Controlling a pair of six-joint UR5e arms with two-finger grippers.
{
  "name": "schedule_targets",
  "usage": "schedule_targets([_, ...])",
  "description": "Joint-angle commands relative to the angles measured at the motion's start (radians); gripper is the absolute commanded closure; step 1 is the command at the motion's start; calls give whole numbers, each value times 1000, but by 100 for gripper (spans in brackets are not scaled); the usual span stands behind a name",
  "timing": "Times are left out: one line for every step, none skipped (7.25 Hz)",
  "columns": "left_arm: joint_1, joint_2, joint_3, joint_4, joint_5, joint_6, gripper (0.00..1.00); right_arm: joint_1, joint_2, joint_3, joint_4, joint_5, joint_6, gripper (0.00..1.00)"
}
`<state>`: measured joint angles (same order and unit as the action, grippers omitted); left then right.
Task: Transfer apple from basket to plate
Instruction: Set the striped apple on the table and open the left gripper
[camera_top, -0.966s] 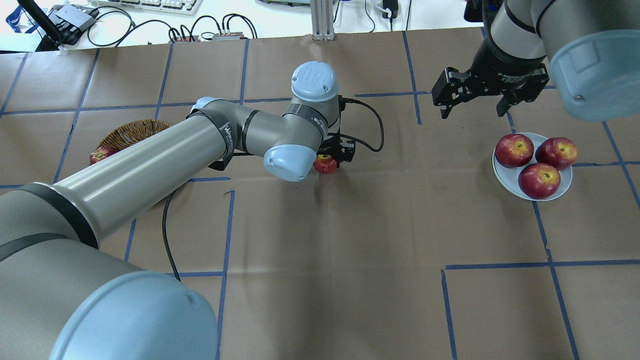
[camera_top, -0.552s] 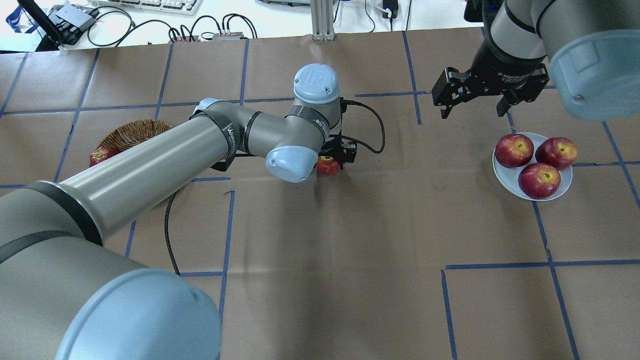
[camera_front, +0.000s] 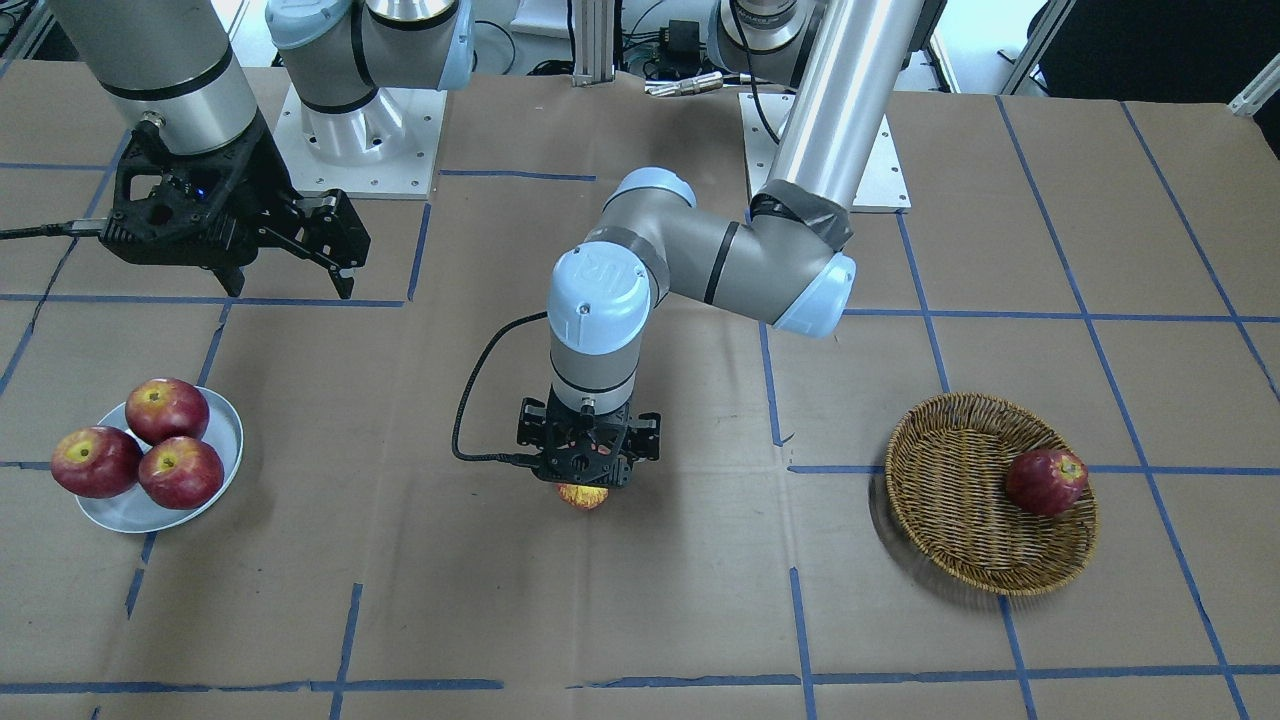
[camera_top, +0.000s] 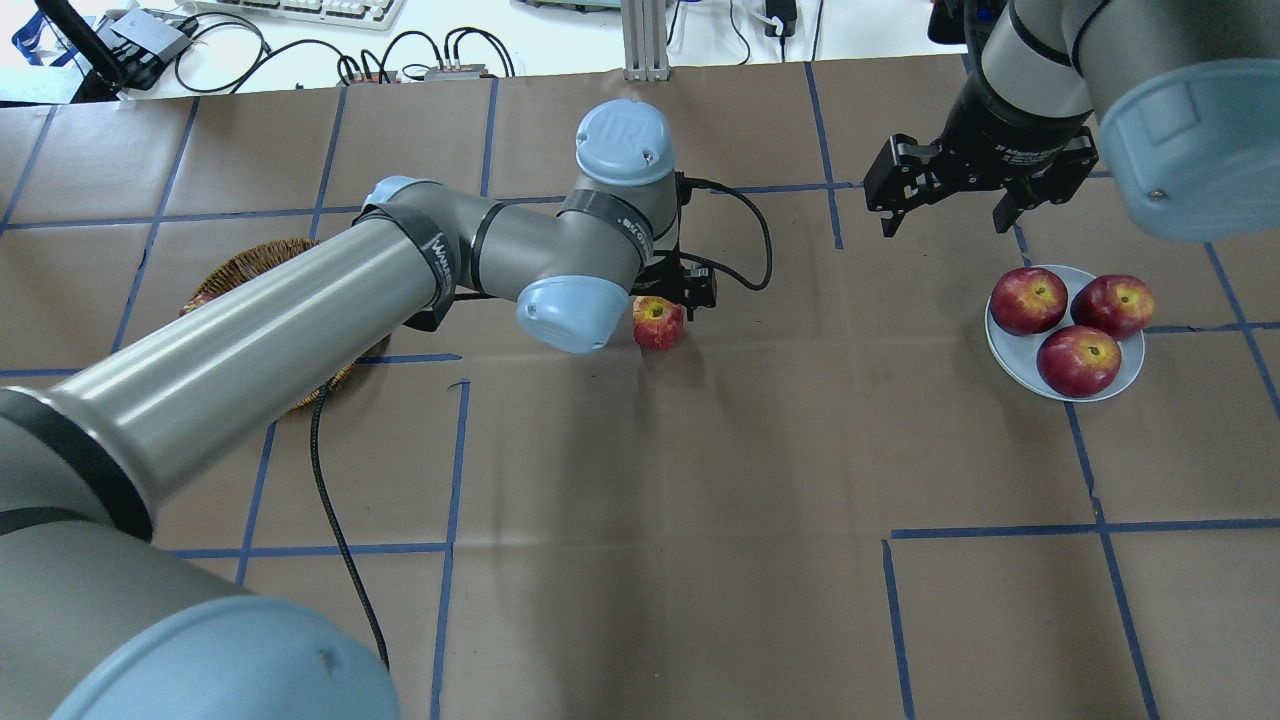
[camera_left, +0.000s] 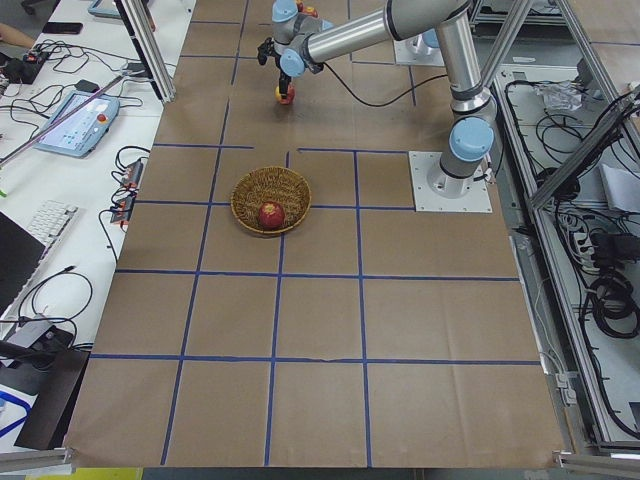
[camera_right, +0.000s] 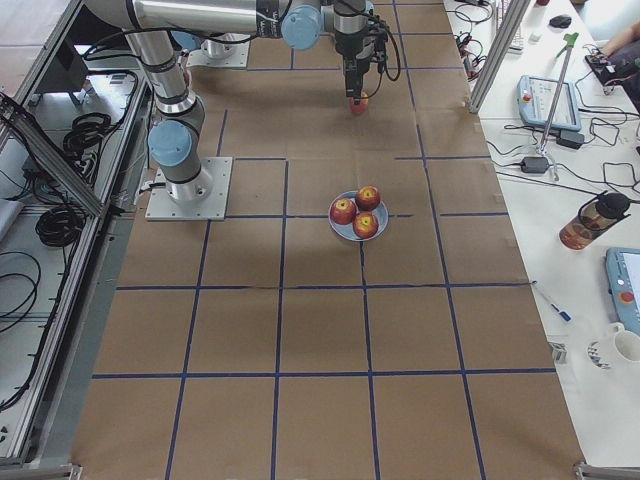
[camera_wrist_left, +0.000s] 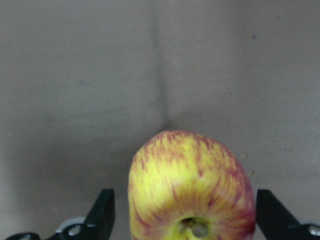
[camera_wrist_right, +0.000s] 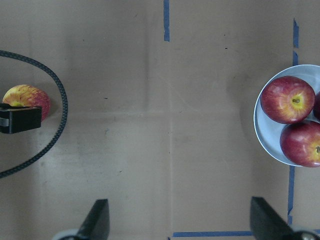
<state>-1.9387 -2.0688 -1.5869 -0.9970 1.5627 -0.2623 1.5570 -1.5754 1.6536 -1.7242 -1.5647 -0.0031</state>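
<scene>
Your apple (camera_top: 658, 322) looks set down on the table (camera_top: 700, 500) well apart from the plate (camera_top: 1008, 352), toward the basket (camera_front: 940, 480), with the left gripper (camera_front: 587, 472) spread around it unclamped, while the right gripper (camera_top: 945, 225), also spread, hovers much nearer the plate.

Matt brown paper, faintly creased, covers the worktop (camera_front: 640, 600), crossed by strips of smooth blue tape (camera_front: 260, 686). The yellow-and-red streaked apple (camera_wrist_left: 190, 195) has smooth skin with a dull sheen. At lower right of the front-facing view the round brown woven wicker basket (camera_front: 950, 540) looks rough and ribbed. At lower left the small round pale blue-white plate (camera_front: 125, 516) is smooth and glazed-looking, and the three dark red apples (camera_front: 165, 410) on it are glossy. The silver arm tubes (camera_top: 250, 340) look like satin metal, their pale blue joint caps (camera_top: 625, 143) smooth plastic. The black left hand (camera_front: 586, 472) and black right hand (camera_top: 943, 225) are matt.
</scene>
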Motion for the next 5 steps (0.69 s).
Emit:
schedule_targets([79, 213, 31, -264, -1, 5, 1, 2, 0, 0, 0, 2, 0, 0])
schedule_targets([158, 323, 30, -370, -3, 103, 1, 6, 0, 0, 0, 2, 0, 0])
schedule_targets([266, 419, 21, -462, -10, 212, 1, 9, 0, -8, 3, -1, 2, 0])
schedule_targets([343, 479, -1, -541, -4, 233, 1, 15, 0, -9, -4, -3, 21, 0])
schedule_targets([360, 510, 13, -614, -1, 311, 1, 35, 17, -15, -15, -2, 73, 0])
